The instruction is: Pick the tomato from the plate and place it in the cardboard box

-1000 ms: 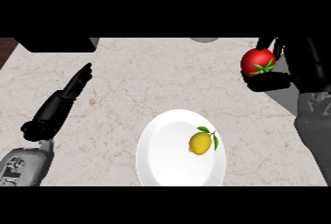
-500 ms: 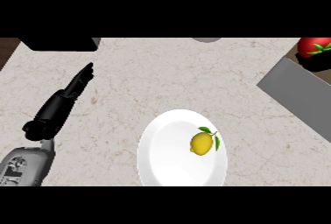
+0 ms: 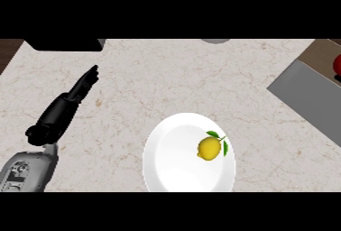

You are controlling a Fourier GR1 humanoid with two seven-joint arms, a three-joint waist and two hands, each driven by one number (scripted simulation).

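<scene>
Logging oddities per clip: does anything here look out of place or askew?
Nothing spilled or damaged. The white plate holds only a lemon. The tomato is a red sliver cut off at the right edge. The left hand lies open on the counter.

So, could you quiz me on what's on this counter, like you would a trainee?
1. True or false: the plate has nothing on it.
2. Which fruit lies on the plate? A) lemon B) banana C) apple
3. Fill in: the fingers of the left hand are ____ (straight or curled).

Key: 1 false, a fruit lies on it. 2 A. 3 straight; the hand rests on the counter's left side and holds nothing.
</scene>
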